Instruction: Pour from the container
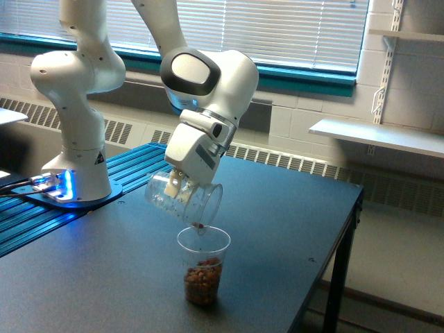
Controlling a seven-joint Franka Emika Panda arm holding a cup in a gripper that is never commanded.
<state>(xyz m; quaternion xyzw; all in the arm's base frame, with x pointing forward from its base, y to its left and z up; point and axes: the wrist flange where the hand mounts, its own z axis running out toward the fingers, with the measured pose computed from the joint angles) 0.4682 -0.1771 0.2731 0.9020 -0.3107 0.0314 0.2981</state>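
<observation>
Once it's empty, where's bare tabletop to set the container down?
Free: the black table between the receiving cup and its far right edge, and the stretch left of the cup. Crowded: beneath the tilted container in the tool, and near the arm's base.
</observation>
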